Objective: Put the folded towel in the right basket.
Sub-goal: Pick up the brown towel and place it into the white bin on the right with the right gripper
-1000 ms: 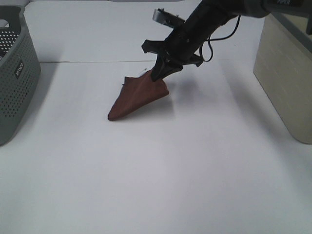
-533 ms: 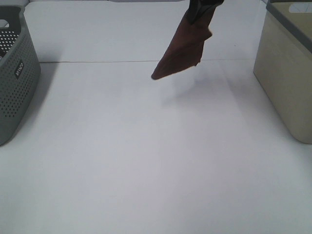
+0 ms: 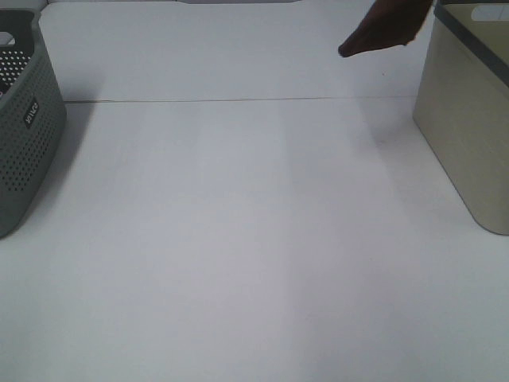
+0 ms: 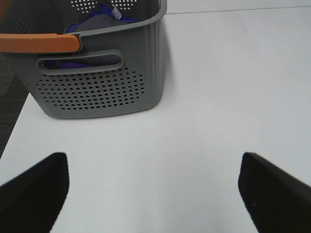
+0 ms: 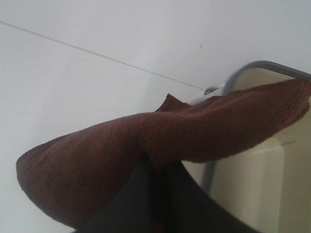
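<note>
The folded dark red-brown towel [image 3: 383, 32] hangs high at the top of the exterior high view, just left of the beige right basket [image 3: 469, 119]. In the right wrist view the towel [image 5: 146, 150] drapes over my right gripper [image 5: 158, 189], which is shut on it, with the basket's grey rim [image 5: 243, 73] behind. The right gripper itself is out of the exterior high view. My left gripper [image 4: 150, 189] is open and empty above the white table, its two dark fingertips [image 4: 34, 187] wide apart.
A grey perforated basket [image 3: 24, 127] stands at the left edge of the table; in the left wrist view this grey basket [image 4: 97, 82] holds purple cloth and has an orange handle. The white table [image 3: 238, 239] lies between the two baskets.
My right gripper has lifted the towel off the table's middle and carried it up and to the right, close to the beige basket. The arm has left the exterior high view.
</note>
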`<state>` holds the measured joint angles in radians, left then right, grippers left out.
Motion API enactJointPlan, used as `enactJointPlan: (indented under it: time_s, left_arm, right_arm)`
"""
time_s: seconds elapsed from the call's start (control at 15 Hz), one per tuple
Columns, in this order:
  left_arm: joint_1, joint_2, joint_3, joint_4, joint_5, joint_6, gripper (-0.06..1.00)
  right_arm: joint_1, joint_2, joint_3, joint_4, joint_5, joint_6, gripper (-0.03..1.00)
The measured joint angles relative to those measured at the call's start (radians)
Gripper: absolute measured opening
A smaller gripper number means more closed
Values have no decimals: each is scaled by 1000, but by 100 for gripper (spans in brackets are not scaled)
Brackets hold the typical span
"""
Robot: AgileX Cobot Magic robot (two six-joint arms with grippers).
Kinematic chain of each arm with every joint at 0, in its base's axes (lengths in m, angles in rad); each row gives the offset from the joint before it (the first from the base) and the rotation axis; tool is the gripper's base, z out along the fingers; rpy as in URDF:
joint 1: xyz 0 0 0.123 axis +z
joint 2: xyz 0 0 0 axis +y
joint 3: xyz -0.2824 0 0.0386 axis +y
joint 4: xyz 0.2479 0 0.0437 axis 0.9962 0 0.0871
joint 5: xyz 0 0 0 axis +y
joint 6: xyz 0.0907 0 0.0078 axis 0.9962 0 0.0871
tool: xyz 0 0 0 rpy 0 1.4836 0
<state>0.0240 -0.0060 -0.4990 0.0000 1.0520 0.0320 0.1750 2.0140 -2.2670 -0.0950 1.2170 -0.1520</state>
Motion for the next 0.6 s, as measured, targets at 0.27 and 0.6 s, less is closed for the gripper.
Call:
enactJointPlan:
  time_s: [0.27, 0.6]
  left_arm:
    - [0, 0, 0, 0, 0, 0, 88]
    - [0, 0, 0, 0, 0, 0, 88]
  right_arm:
    - [-234, -1, 0, 124, 0, 0, 4]
    - [-440, -1, 62, 227, 0, -7, 4]
